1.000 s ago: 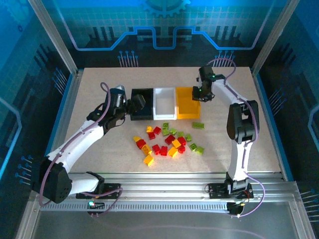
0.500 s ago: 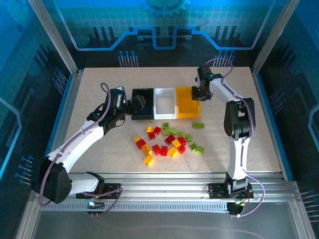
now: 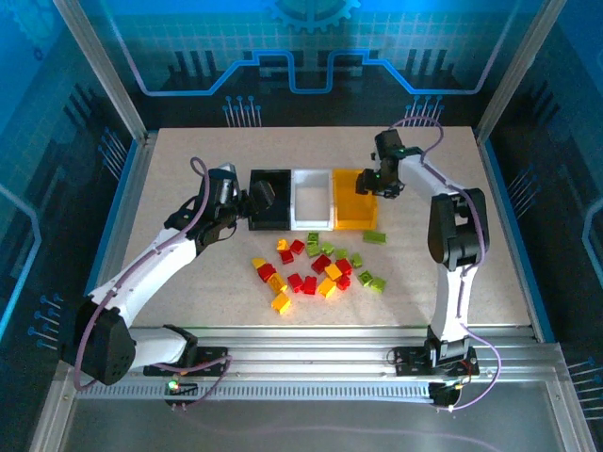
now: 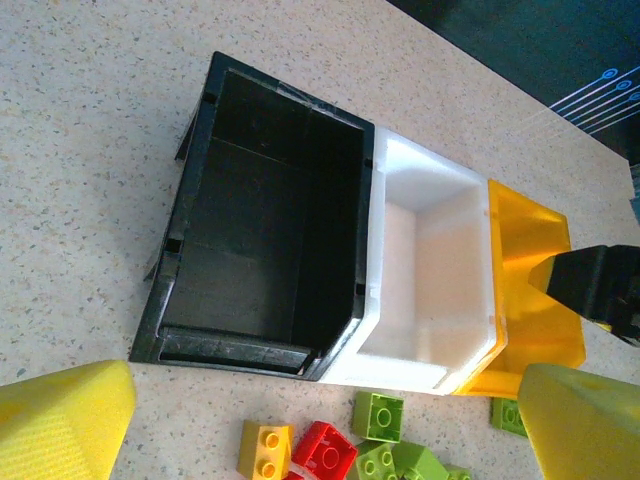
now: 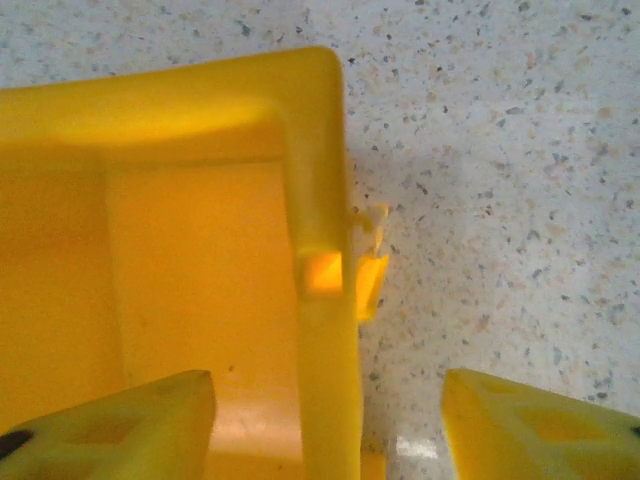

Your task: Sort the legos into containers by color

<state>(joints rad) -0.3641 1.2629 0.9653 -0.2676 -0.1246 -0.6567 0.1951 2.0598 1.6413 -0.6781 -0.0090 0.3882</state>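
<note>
A blue-lit enclosure (image 3: 311,56) with aluminium posts surrounds the speckled table (image 3: 188,151), and 2 white arms reach in from the near rail. At the middle of the table, towards the back, 3 bins stand in a row with their sides touching: the black bin (image 4: 260,240) on the left, the white bin (image 4: 430,280) in the middle and the yellow bin (image 4: 525,250) on the right. As far as I can see into the black and white ones, they hold nothing. The left gripper (image 3: 256,196) hovers at the near-left edge of the black bin, partly covering it from above; its yellow fingers (image 4: 60,420) are spread wide with nothing between them. The right gripper (image 3: 382,182) hangs over the far-right corner of the yellow bin, jaws apart and straddling that bin's wall, with one of its fingers (image 5: 110,420) inside the bin and the other outside over the table, neither touching the wall. A small orange tab (image 5: 370,275) clings to the wall's outer face; what it is I cannot tell. The legos (image 3: 320,268), red, yellow-orange and lime green, lie scattered just in front of the bins, on the table between both arms. 1 lime green brick (image 3: 375,236) sits apart, near the yellow bin's front-right corner.
</note>
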